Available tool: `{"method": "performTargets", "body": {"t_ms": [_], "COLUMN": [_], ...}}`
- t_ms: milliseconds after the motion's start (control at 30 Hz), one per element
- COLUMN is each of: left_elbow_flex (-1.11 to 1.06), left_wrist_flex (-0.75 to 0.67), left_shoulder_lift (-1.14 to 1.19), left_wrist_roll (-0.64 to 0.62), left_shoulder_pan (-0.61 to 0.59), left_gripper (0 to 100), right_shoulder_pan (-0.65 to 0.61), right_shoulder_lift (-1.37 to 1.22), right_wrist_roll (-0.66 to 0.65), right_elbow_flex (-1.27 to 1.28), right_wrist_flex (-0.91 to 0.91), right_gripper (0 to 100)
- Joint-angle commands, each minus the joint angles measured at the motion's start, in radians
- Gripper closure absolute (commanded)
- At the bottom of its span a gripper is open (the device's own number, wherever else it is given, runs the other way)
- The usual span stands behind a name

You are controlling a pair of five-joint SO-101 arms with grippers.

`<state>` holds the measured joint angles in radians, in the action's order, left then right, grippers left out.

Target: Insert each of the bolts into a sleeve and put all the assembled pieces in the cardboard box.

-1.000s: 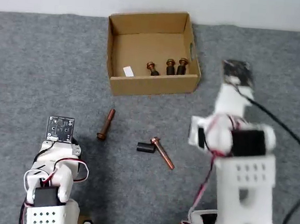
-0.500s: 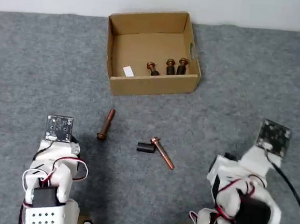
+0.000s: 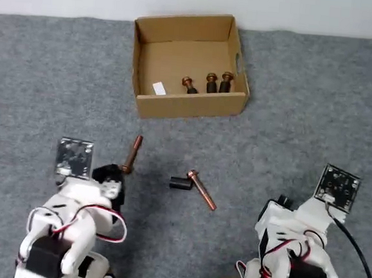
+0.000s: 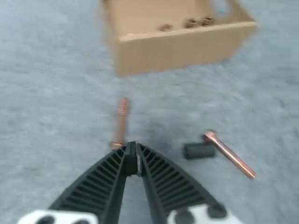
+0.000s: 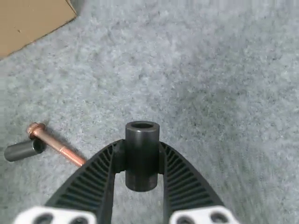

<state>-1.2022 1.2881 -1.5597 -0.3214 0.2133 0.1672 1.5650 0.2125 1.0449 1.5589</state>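
Carpet (image 3: pixel 317 111) spreads grey under one cardboard box (image 3: pixel 188 106), which holds three assembled pieces (image 3: pixel 207 83) along its near wall. Two arms sit well in front of the box. The left gripper (image 4: pixel 131 149) is clenched on nothing; the right gripper (image 5: pixel 141 151) grasps one held sleeve (image 5: pixel 142 133). Before the box's front wall lie the first bolt (image 3: pixel 132 154), the second bolt (image 3: pixel 201 190) and, beside its head, one loose sleeve (image 3: pixel 180 183).

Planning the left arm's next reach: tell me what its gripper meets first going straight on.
The left gripper meets the bolt first, just beyond its shut tips, head end nearest; the cardboard box lies farther on. Its height above the carpet is unclear, so it might pass over.
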Motion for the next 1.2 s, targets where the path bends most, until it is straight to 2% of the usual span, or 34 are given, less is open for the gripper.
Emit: {"method": "performTargets", "body": {"t_ms": [0,133,367,600,733,933,1167], "left_elbow_flex": [0.094,0.206,0.441,0.611,0.697,0.783,0.848], "left_wrist_flex": [0.003,0.002,0.003,0.002,0.002,0.003,0.003], "left_shoulder_lift": [0.149,0.379,0.761,1.053,1.185,1.358,1.505], "left_wrist_roll": [-0.032,-0.051,-0.313,-0.459,-0.466,-0.468,-0.48], "left_shoulder_pan": [0.077,0.12,0.21,0.331,0.364,0.379,0.434], "left_gripper": [99,99,99,99,98,82,81], "right_shoulder_pan": [-0.01,-0.018,-0.018,-0.018,-0.018,-0.018,-0.019], "right_shoulder_lift": [0.008,0.008,0.01,0.01,0.01,0.01,0.01], "right_wrist_roll": [0.003,0.003,0.003,0.003,0.003,0.003,0.003], "right_elbow_flex": [-0.005,-0.005,0.008,0.011,0.011,0.011,0.011], "right_wrist_flex": [-0.021,-0.021,-0.024,-0.028,-0.028,-0.028,-0.028], "right_gripper": [99.1,99.1,99.1,99.1,99.1,99.1,99.1]}}
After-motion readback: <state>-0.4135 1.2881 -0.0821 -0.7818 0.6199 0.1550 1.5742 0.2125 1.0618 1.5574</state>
